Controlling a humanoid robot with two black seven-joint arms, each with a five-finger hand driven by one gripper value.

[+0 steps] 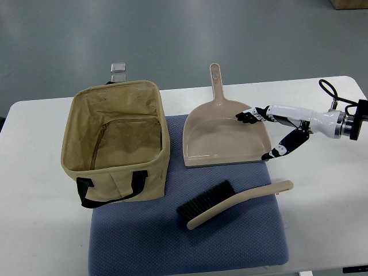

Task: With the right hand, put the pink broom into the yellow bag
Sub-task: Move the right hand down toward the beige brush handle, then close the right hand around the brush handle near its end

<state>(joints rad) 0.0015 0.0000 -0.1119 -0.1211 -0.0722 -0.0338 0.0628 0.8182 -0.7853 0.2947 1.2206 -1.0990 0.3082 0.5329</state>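
Hovering with spread fingers (248, 117) that hold nothing, the right hand (270, 129) sits over the dustpan (221, 135), while the pink broom (233, 204) lies below them on the blue mat (144, 241). Closing now would catch only air above the dustpan, and the yellow bag (115, 144) stands well off beyond it.

Right arm (345, 122) cut off at right edge; brown object (349, 3) cropped at top-right corner.
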